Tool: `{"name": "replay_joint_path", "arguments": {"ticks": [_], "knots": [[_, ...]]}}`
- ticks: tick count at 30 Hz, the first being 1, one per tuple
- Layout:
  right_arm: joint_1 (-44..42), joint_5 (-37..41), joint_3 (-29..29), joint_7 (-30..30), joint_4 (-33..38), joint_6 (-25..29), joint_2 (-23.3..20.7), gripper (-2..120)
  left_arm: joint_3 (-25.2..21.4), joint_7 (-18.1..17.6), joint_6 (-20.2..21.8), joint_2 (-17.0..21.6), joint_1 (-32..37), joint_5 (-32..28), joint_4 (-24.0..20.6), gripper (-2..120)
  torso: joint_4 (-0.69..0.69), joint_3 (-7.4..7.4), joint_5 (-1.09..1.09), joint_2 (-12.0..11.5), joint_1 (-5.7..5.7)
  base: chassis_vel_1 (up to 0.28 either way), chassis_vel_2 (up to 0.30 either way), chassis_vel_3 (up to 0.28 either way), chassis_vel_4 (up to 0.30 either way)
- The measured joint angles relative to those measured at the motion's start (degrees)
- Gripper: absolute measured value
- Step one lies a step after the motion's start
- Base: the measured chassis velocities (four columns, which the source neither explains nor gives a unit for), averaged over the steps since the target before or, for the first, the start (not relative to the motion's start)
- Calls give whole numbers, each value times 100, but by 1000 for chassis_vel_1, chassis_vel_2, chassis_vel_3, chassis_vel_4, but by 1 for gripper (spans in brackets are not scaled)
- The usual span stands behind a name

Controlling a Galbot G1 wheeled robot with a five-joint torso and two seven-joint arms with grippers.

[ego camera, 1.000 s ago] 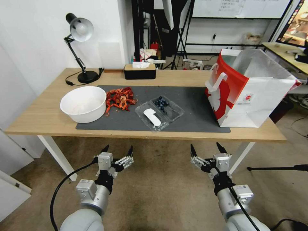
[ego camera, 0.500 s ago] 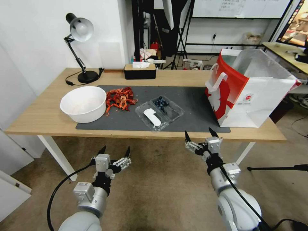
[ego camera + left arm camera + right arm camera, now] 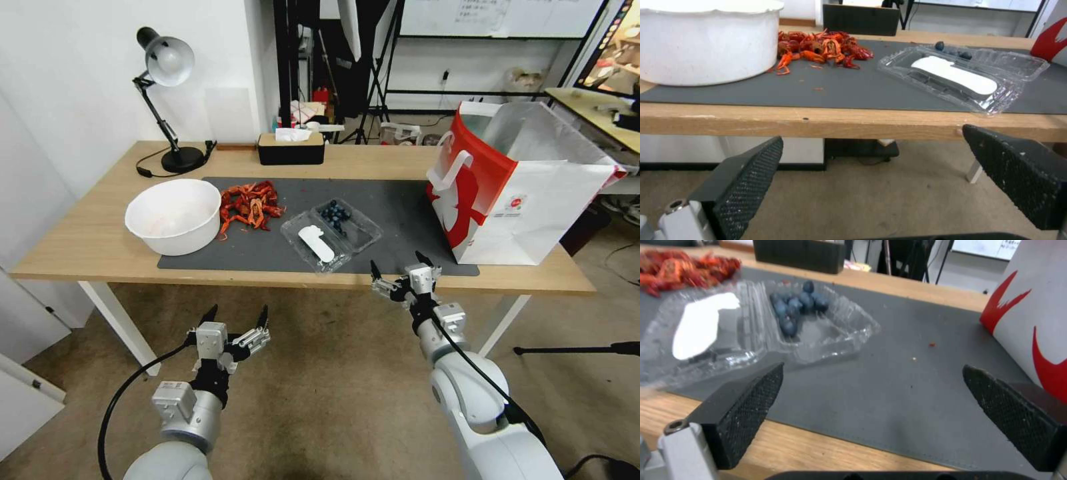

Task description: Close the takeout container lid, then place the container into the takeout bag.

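Clamshell halves of the takeout container (image 3: 331, 231) are seen lying flat and unfolded on the dark mat (image 3: 407, 213), near the mat's front edge. Blue berries (image 3: 334, 214) are held in the farther half, while the lid (image 3: 315, 242), marked by its white oblong sticker, is spread toward the robot. The takeout bag (image 3: 513, 183) is stood upright at the right end of the mat, mouth open, well apart from the container. A white bowl (image 3: 174, 215) and a heap of red crayfish (image 3: 250, 202) are placed to the container's left.

The right gripper (image 3: 397, 269) is held at the table's (image 3: 80, 247) front edge, just in front of and to the right of the container, its fingers spread wide with nothing between them. The left gripper (image 3: 236, 315) is held at about the same height, short of the table edge, fingers likewise parted and empty.
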Motion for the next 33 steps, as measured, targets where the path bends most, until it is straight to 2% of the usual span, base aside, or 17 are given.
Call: {"name": "replay_joint_path", "arguments": {"ticks": [18,33], "knots": [[724,-220,-593,484,-272,-1040,-19,100,-73,11,-109,-29,-17,-27,43,100,0,0,0,0,0,0,0,0,0],[891,-367,-784,662,-372,-1262,130,100,-72,12,-231,-23,-23,-58,109,100,0,0,0,0,-1,0,0,0,0]]}}
